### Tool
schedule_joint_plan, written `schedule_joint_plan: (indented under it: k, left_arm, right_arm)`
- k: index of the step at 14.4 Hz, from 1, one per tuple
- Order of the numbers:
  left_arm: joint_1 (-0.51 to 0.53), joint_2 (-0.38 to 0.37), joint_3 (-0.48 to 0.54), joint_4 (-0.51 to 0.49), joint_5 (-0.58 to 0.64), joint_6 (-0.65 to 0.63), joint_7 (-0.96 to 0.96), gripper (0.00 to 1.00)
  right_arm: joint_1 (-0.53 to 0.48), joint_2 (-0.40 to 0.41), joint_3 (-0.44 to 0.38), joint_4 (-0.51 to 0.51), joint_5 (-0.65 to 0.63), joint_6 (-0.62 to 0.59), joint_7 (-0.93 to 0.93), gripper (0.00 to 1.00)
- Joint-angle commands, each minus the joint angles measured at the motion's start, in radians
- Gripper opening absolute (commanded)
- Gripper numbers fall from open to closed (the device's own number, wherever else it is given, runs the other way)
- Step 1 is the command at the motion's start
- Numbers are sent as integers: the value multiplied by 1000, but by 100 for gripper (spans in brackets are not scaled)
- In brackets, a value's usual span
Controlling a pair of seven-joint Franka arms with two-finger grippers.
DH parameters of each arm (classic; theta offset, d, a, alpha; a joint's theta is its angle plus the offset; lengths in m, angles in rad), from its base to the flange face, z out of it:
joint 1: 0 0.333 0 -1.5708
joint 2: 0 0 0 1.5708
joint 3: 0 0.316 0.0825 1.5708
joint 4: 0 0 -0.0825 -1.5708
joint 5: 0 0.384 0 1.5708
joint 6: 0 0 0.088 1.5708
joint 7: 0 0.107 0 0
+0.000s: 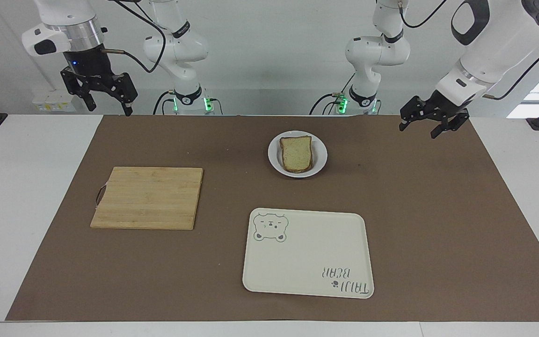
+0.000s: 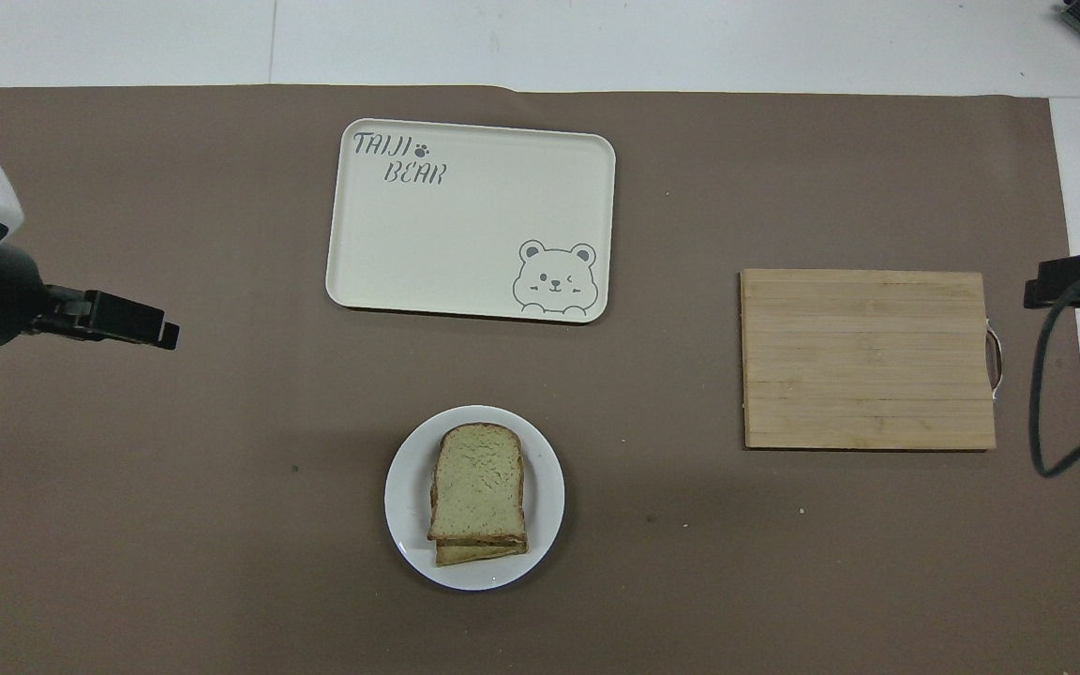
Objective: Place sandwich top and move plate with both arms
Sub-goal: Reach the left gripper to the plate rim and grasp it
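Observation:
The sandwich top point(image 1: 296, 153) point(image 2: 478, 483) is a pale slice with a brown crust. It lies on another slice on the small white plate point(image 1: 273, 157) point(image 2: 401, 497), on the mat's edge nearest the robots. My left gripper point(image 1: 418, 132) hangs open and empty over the brown mat, between the plate and the left arm's end of the table. My right gripper point(image 1: 110, 108) is open and empty, raised high over the table's edge at the right arm's end. Neither gripper touches anything.
A wooden cutting board point(image 1: 148, 197) point(image 2: 868, 359) lies toward the right arm's end. A cream tray with a bear drawing point(image 1: 307, 248) point(image 2: 470, 225) lies farther from the robots than the plate. A brown mat point(image 1: 438, 210) covers the table.

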Motion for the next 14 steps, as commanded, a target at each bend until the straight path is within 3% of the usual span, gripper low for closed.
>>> schedule_joint_plan:
  k: [1,8,14]
  left_arm:
    - [-10,-69,10,-177,-117,118,84,100]
    - [-16,-97,10,-458,-381,292,311,100]
    - [-126,-118,8,-705,-530,418,401,100]
  right_arm:
    - [-8,-14,5,-49,8,-9,-31,100]
    - [-33,-4,-2,-31,60,-37,-35,100]
    - [-38,-11,-2,-37,60,-38,-34,100]
